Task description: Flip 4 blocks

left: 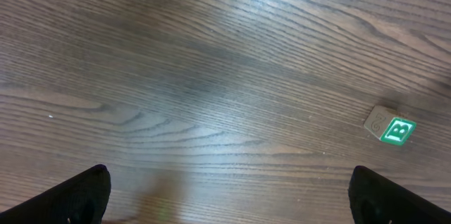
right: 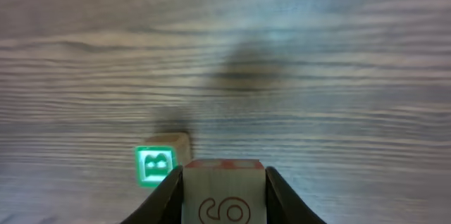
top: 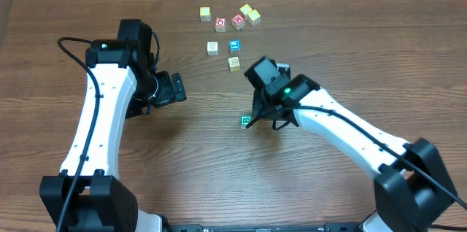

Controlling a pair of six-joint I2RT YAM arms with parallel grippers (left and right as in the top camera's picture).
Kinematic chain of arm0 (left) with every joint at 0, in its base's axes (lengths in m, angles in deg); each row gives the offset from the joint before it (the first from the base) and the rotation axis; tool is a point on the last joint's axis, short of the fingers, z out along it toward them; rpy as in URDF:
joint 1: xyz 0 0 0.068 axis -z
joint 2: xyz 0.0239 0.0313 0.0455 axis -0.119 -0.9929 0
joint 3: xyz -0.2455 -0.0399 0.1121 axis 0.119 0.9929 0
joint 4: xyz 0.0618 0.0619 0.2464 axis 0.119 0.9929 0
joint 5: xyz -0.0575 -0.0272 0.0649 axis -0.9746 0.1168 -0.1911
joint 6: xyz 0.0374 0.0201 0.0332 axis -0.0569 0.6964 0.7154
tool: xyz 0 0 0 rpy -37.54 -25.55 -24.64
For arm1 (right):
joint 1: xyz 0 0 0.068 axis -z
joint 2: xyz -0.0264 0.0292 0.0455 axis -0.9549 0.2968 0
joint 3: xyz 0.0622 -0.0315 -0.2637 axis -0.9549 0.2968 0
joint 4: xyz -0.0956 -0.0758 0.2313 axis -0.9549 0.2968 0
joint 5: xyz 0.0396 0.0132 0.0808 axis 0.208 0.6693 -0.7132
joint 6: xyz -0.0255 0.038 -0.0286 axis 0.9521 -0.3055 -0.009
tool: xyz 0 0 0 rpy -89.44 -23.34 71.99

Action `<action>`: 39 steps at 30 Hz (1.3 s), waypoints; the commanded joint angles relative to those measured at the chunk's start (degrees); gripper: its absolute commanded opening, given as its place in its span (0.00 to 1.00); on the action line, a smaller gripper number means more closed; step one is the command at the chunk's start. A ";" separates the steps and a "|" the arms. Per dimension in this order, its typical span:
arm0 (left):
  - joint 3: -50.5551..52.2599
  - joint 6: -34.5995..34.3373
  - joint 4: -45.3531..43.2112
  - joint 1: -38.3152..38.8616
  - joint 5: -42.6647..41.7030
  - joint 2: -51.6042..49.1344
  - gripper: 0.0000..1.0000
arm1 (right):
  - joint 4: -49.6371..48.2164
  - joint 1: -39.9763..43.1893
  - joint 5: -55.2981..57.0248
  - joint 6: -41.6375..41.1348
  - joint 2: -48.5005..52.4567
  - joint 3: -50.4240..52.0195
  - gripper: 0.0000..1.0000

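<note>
My right gripper (right: 224, 176) is shut on a pale wooden block (right: 224, 196) that has a dark outlined figure on the face towards the camera and a reddish top edge. Just left of it, a block with a green letter B (right: 154, 165) lies on the table, also seen in the overhead view (top: 246, 121) and the left wrist view (left: 391, 127). From above, the right gripper (top: 276, 117) covers its held block. A dotted pale block (top: 212, 47) and a patterned one (top: 234, 63) sit farther back. The left gripper (left: 232, 203) hangs open over bare wood (top: 175, 86).
At the back of the table stand two red-faced cubes (top: 220, 24) (top: 238, 21), a blue-faced cube (top: 235, 45) and yellowish plain cubes (top: 205, 14) (top: 249, 14). The left arm's body (top: 109, 86) stands at the left, and the right arm (top: 350, 133) reaches in from the lower right.
</note>
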 commanded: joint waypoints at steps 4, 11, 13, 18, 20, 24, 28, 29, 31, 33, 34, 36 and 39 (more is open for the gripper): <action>-1.18 -1.01 -0.02 0.11 0.59 0.52 1.00 | -7.28 0.04 -2.34 -1.73 1.40 6.86 0.26; -1.18 -1.01 -0.02 0.11 0.61 0.52 1.00 | -8.50 0.04 -3.61 -1.49 1.40 7.26 0.61; -1.18 -1.01 -0.02 0.11 0.61 0.52 1.00 | -8.26 0.22 -3.61 -1.49 1.38 7.17 0.61; -1.18 -1.01 -0.02 0.11 0.61 0.52 1.00 | -4.24 1.88 -3.63 -1.49 0.09 5.68 0.55; -1.18 -1.01 -0.02 0.11 0.61 0.52 1.00 | -1.68 2.95 -3.76 -1.51 -1.51 4.90 0.53; -1.18 -1.01 -0.02 0.11 0.61 0.52 1.00 | 2.36 4.55 -7.58 -1.51 -4.37 4.66 0.40; -1.18 -1.01 -0.02 0.11 0.61 0.52 0.99 | 4.59 4.46 -10.08 -1.57 -4.13 5.25 0.04; -1.18 -1.01 -0.02 0.11 0.61 0.52 1.00 | 4.46 4.09 -10.05 -1.79 -4.00 5.88 0.04; -1.18 -1.01 -0.02 0.11 0.61 0.52 1.00 | 3.52 3.41 -10.01 -3.50 -3.65 7.63 0.04; -1.18 -1.01 -0.02 0.11 0.61 0.52 1.00 | 1.27 2.78 -10.03 -6.25 -3.48 9.86 0.04; -1.18 -1.01 -0.02 0.11 0.61 0.52 1.00 | 0.07 2.45 -10.05 -7.69 -3.43 10.88 0.04; -1.18 -1.01 -0.02 0.11 0.61 0.52 1.00 | -2.99 1.66 -10.16 -11.28 -3.43 13.20 0.04; -1.18 -1.01 -0.02 0.11 0.61 0.52 1.00 | -5.70 0.74 -10.25 -14.88 -3.43 15.30 0.04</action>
